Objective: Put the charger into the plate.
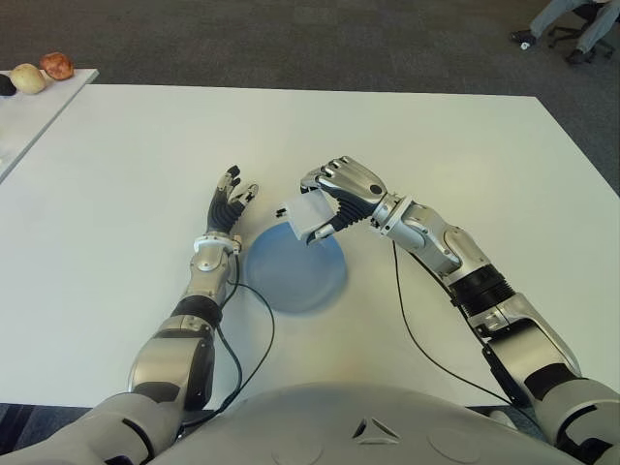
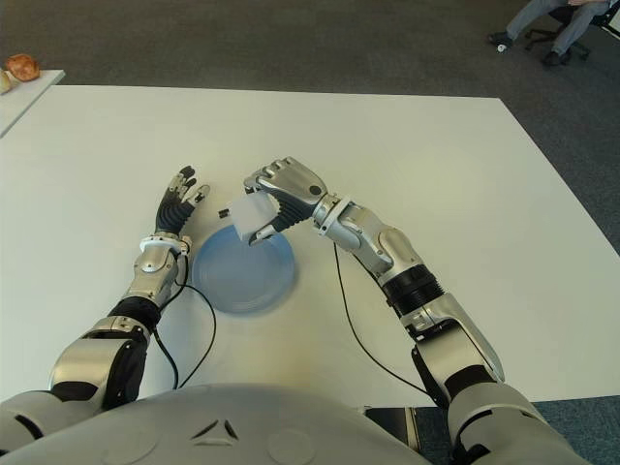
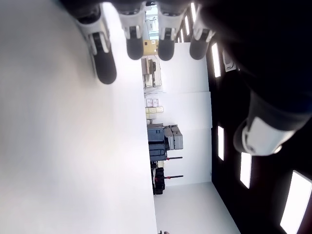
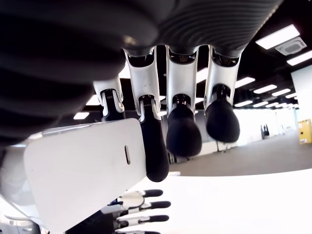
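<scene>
The right hand (image 1: 339,194) grips a white, blocky plastic charger (image 1: 306,217) between its curled fingers and thumb, holding it in the air above the far edge of a round, shallow blue plate (image 1: 295,276). The charger is tilted, with its dark prongs pointing toward the robot's left, and it does not touch the plate. In the right wrist view the charger (image 4: 85,170) shows as a smooth white slab with a small slot, pressed against the black pads of the fingers (image 4: 156,151), while 2 other fingertips curl free beside it.

The left hand (image 1: 230,205) shows just to the left of the plate, near its far-left rim, with its fingers spread and extended and nothing in them. The left wrist view shows 4 straight fingers (image 3: 105,58) over the bare white tabletop (image 3: 73,156).

The plate lies on a large white table (image 1: 145,174), close to the robot's body. A thin black cable (image 1: 412,339) trails across the table beside the right forearm.

At the far-left corner, on a second white surface (image 1: 39,107), sit 3 small rounded objects, 1 dark, 1 pale (image 1: 29,77) and 1 reddish-brown (image 1: 57,65). At the far right, a person's legs (image 1: 567,19) show beside a wheeled office chair on dark carpet.
</scene>
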